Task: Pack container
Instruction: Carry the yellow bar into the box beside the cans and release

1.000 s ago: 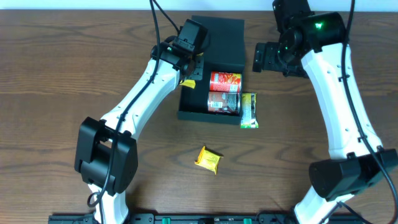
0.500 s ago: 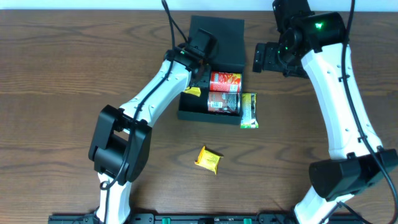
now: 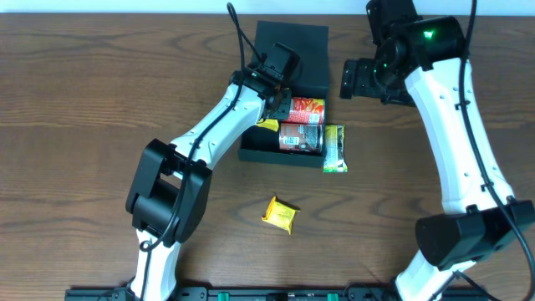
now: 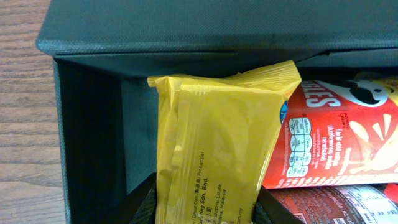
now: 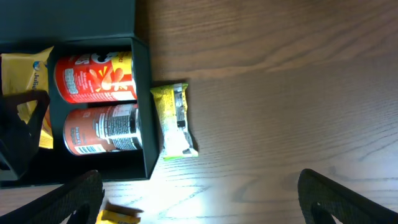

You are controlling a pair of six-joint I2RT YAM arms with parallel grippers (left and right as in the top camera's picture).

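Left claw (image 4: 206,208) grips yellow packet (image 4: 217,143) inside container (image 4: 87,143), arm stretched forward.

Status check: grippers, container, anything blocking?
Left gripper shut on yellow packet, over container's free space beside red can. Right gripper open, off to the side. Green packet and second yellow packet on table, nothing blocking.

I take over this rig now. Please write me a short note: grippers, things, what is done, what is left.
Left gripper: shut on a yellow packet, in the container's free left part, beside the red can; not released yet.
Right gripper: open, empty, over the table right of the container.
Done: red can and dark can lie in the container.
Left: release this packet; pack the green packet beside the right wall and the second yellow packet in front; probably close the lid.
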